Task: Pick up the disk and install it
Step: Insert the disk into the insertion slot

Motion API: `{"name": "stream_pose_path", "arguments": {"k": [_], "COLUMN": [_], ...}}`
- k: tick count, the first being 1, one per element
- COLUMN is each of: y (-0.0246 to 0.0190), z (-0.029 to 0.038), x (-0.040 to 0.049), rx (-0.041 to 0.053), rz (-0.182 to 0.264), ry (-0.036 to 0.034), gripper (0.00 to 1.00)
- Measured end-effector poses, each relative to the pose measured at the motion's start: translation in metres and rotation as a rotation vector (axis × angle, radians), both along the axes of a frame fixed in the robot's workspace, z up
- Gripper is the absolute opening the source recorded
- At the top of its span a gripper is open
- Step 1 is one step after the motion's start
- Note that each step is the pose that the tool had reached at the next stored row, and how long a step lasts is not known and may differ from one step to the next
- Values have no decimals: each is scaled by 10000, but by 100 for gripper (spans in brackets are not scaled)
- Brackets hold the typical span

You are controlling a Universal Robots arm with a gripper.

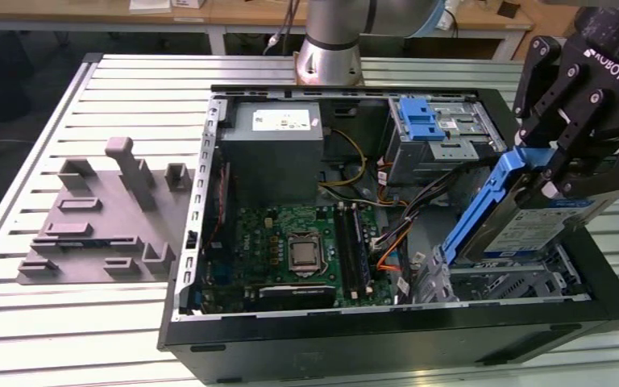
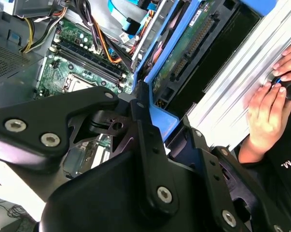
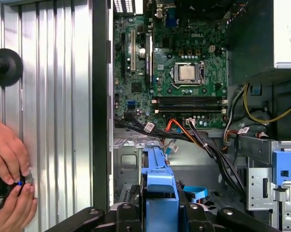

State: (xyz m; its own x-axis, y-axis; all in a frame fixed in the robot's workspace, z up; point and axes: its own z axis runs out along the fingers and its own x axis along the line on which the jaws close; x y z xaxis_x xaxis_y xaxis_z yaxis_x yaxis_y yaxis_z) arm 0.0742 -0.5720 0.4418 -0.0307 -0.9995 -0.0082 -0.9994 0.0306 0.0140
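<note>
Clamping the disk (image 1: 530, 230) between its fingers, the gripper (image 1: 570, 168) holds it on edge above the computer case (image 1: 396, 330), long axis slanting steeply down into it.

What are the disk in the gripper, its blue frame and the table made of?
The disk looks like bare silver metal, dully shiny, with a paper-like label. Its blue frame seems moulded plastic: even colour, matte. The table looks like aluminium: pale grey grooved slats.
</note>
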Motion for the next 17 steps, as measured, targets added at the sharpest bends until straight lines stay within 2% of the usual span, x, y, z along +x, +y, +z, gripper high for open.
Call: {"name": "stream_pose_path", "arguments": {"k": [17], "y": [0], "z": [-53], "x": [0], "rx": [0], "rz": [63], "ry": [1], "gripper": [36]}}
